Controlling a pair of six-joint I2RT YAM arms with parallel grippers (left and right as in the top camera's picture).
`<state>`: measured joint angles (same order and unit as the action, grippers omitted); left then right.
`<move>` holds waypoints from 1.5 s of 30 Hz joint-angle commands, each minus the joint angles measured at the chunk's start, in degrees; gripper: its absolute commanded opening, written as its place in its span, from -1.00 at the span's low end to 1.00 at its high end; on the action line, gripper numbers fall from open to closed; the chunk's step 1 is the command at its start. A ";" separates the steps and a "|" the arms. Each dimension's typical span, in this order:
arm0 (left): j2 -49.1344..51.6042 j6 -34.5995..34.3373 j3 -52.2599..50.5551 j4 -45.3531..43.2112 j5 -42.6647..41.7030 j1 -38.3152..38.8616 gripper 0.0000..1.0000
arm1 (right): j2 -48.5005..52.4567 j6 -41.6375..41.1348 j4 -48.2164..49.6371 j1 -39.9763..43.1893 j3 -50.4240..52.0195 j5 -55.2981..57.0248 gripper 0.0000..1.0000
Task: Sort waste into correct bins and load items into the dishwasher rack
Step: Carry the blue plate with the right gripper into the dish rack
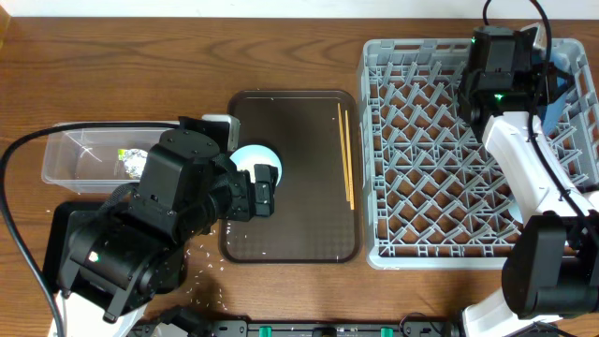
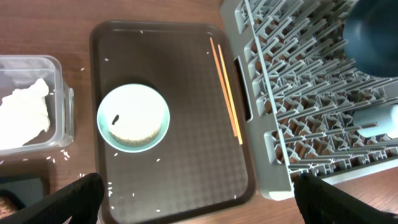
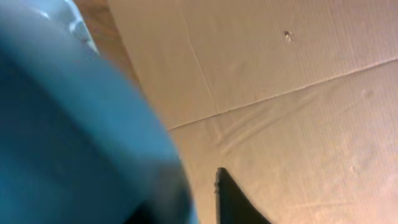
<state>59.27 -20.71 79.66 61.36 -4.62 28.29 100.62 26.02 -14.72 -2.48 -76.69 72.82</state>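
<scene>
The light blue bowl (image 2: pixel 132 118) holds white rice and a small brown food piece (image 2: pixel 115 120); it sits on the left of the brown serving tray (image 2: pixel 186 180), and also shows in the overhead view (image 1: pixel 251 155). The wooden chopsticks (image 1: pixel 346 154) lie along the tray's right side. My left gripper (image 2: pixel 199 205) hangs open and empty above the tray's left side. The big blue plate (image 1: pixel 561 90) stands on edge at the right side of the grey dishwasher rack (image 1: pixel 440 168). My right gripper (image 3: pixel 193 205) is beside it; a gap shows between one finger and the plate rim (image 3: pixel 74 124).
The clear tub (image 1: pixel 70 164) at the left holds the green-yellow wrapper (image 1: pixel 126 157) and crumpled white paper (image 2: pixel 22 115). The black tray (image 2: pixel 22 186) is mostly under my left arm. Rice grains lie scattered by the tray. A light blue cup (image 2: pixel 388 121) sits in the rack.
</scene>
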 commanded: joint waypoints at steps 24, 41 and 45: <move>0.22 0.52 0.72 2.27 -0.55 -0.20 0.96 | -1.09 0.26 -10.73 -13.92 -0.37 -17.18 0.88; 5.53 0.57 0.39 4.76 2.60 -0.24 0.96 | -17.57 -29.20 -35.98 -19.50 -0.63 -66.82 0.86; 7.85 0.57 0.39 5.53 2.78 -0.24 0.96 | -18.75 -30.73 -38.56 -19.52 -0.63 -67.30 0.80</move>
<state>66.04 -20.71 79.66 66.37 -2.81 28.29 82.83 -0.36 -52.40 -21.93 -76.71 9.30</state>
